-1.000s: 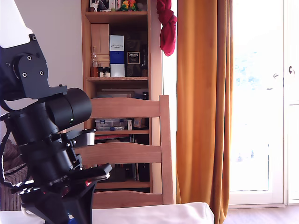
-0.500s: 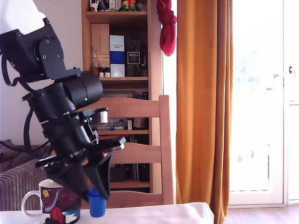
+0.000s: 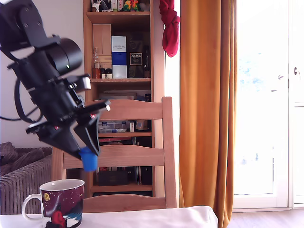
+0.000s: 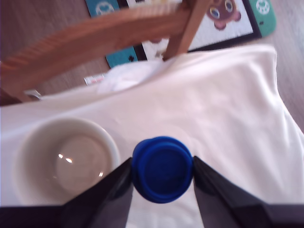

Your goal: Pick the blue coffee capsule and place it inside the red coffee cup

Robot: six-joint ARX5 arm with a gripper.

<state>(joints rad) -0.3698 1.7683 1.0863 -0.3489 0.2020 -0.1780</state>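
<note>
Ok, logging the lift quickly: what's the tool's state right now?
Tool: closed on the blue capsule, held in the air above the cup.

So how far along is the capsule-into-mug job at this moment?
Done: the pick. The gripper is shut on the blue coffee capsule, held in the air above the white cloth. In hand: carrying it toward the red coffee cup; the capsule hangs above the cup, slightly to the exterior view's right of its rim. Left: centring it over the empty white inside and releasing.

Home: bookshelf [image 3: 118, 57], wooden chair [image 3: 133, 152], curtain [image 3: 206, 104], sofa [image 3: 21, 183]
</note>
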